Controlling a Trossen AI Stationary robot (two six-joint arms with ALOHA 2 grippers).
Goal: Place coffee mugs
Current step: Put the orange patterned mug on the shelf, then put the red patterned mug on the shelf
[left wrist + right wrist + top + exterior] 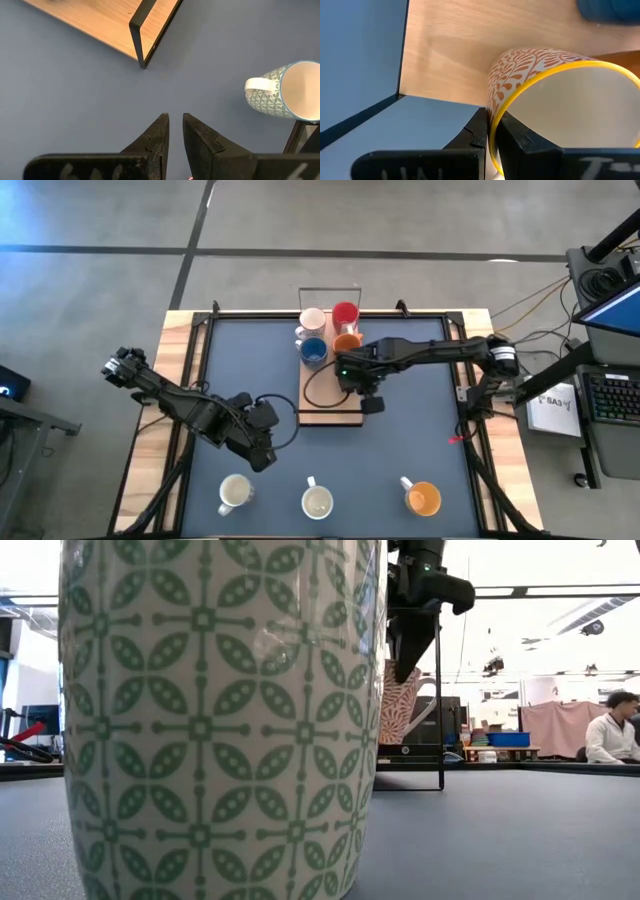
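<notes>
A long light-wood tray [330,395] lies mid-table. At its far end stand a white mug [312,320], a red mug [345,312] and a blue mug [313,351]. My right gripper [490,135] is over the tray's near half, shut on an orange-patterned mug [400,705], which is hidden in the high view [348,341]. My left gripper [175,127] hovers over bare table left of the tray's near end [262,455], fingers a narrow gap apart, nothing between them. A white mug [235,493], another white mug [317,502] and an orange mug [423,498] stand in a row near the front edge. My right gripper pinches the orange-patterned mug's wall at its yellow rim [492,122], one finger [530,145] inside the mug and one [470,137] outside. The fingers come from above, pointing steeply down. The mug is tilted below them over the tray and its base looks to be down on it in the low view.
Black metal handle frames stand at the tray's far end [330,290] and near end [140,35]. A green-patterned mug [215,720] fills the low view's left half. A teal-patterned mug [285,90] stands close to my left gripper. A person [612,730] sits beyond the table.
</notes>
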